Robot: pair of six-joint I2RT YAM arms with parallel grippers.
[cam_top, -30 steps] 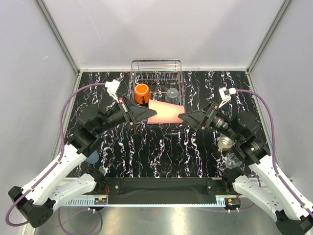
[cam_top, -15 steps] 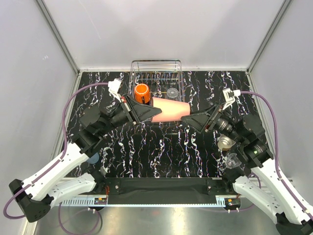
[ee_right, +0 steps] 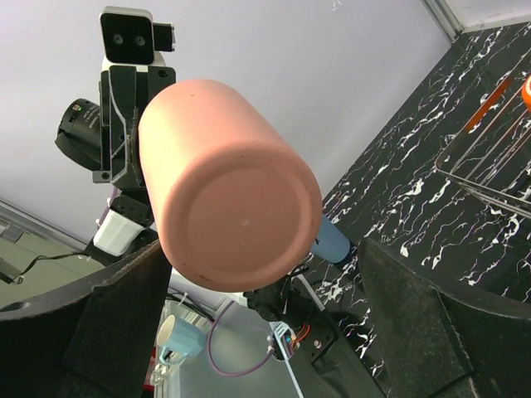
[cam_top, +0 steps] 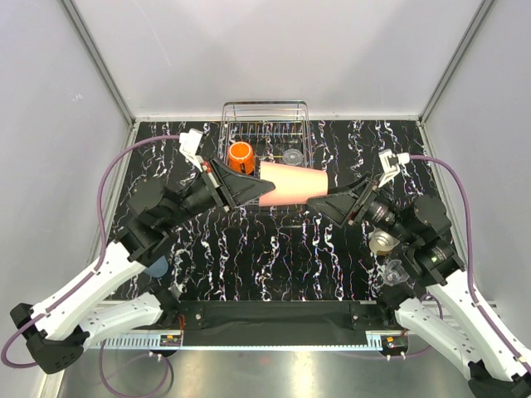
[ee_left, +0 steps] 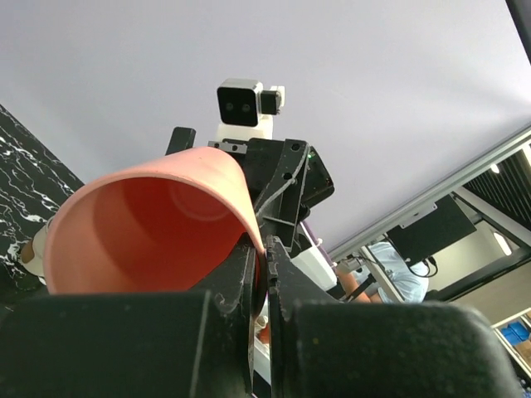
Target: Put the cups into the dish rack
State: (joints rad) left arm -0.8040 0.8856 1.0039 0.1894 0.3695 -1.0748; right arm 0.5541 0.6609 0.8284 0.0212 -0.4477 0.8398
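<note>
My left gripper (cam_top: 254, 189) is shut on the rim of the salmon-pink tumbler (cam_top: 292, 184) and holds it on its side in the air, just in front of the dish rack (cam_top: 265, 112). In the left wrist view the jaws (ee_left: 265, 274) pinch the tumbler's wall (ee_left: 149, 232). My right gripper (cam_top: 319, 206) is open at the tumbler's base (ee_right: 236, 203), with its fingers either side and apart from it. An orange mug (cam_top: 241, 154) and a clear glass (cam_top: 292, 156) sit in the rack.
A beige/metallic cup (cam_top: 382, 242) and a clear glass (cam_top: 394, 271) stand on the table under my right arm. A light blue cup (cam_top: 156, 267) lies under my left arm and also shows in the right wrist view (ee_right: 336, 240). The rack's corner (ee_right: 489, 166) shows at the right.
The left gripper has lifted the tumbler and carried it slightly back and right, toward the rack. The right gripper, earlier at the tumbler's base, has hardly moved.
</note>
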